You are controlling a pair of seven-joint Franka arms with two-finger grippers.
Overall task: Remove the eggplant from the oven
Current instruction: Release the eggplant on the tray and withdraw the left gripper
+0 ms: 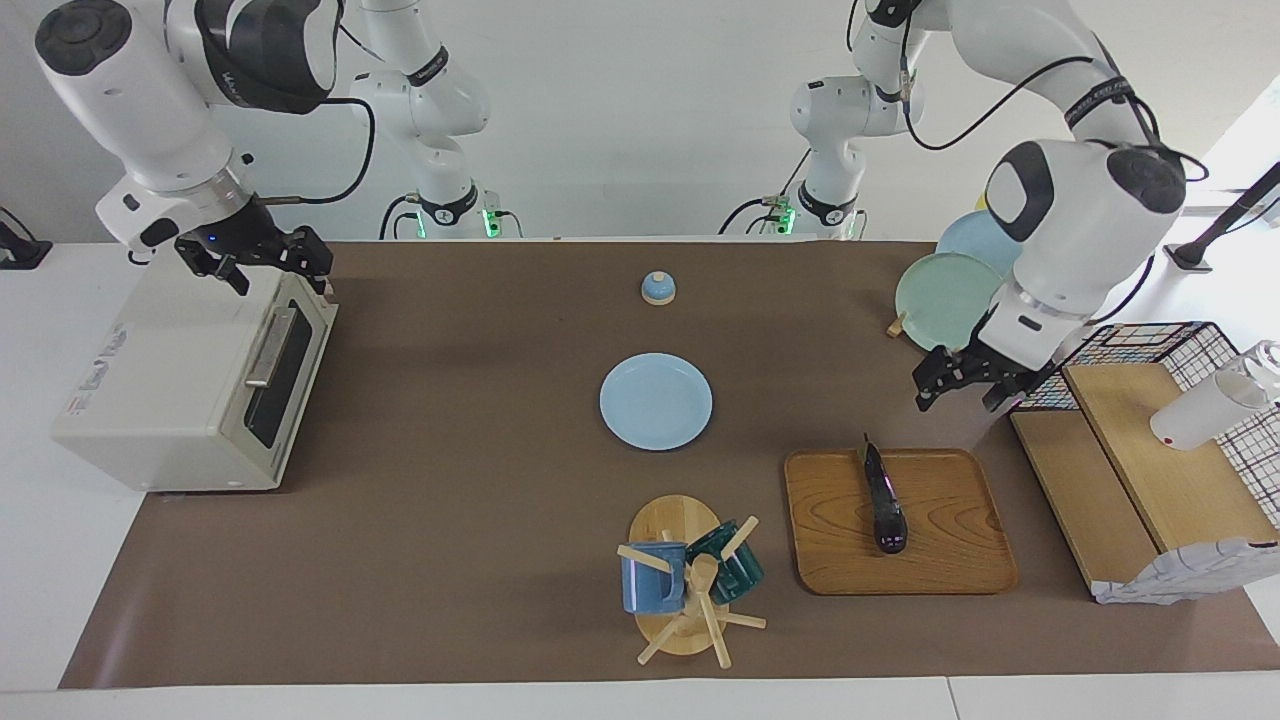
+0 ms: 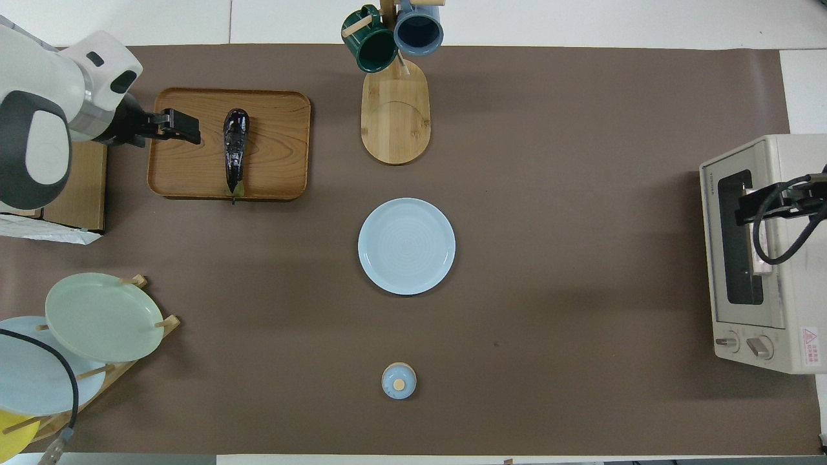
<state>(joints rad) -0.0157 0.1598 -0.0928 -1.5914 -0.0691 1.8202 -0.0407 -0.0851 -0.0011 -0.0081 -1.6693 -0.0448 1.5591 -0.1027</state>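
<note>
Glossy dark purple, the eggplant (image 1: 884, 500) lies free on the wooden tray (image 1: 950, 560) toward the left arm's end of the table, stem end pointing toward the robots, nothing touching it. The left gripper (image 1: 963, 383) hangs in the air above the table beside the tray's edge, clear of the eggplant, and its fingers look spread and empty (from overhead it sits over the tray's rim (image 2: 176, 126), but the facing view shows it well up). At the right arm's end stands the oven (image 1: 150, 400), door shut, the silver handle (image 1: 268, 345) across its front. The right gripper (image 1: 268, 258) hovers just over the oven's top front edge, near the handle; its fingers are parted. Mid-table sits the blue plate (image 1: 656, 401), bare, with a small blue lid (image 1: 657, 288) nearer to the robots than it. Farther from the robots than the plate is the mug stand (image 1: 680, 590), carrying a blue mug (image 1: 645, 582) and a green mug (image 1: 735, 565). A plate rack (image 2: 84, 323) stands near the left arm's base.
</note>
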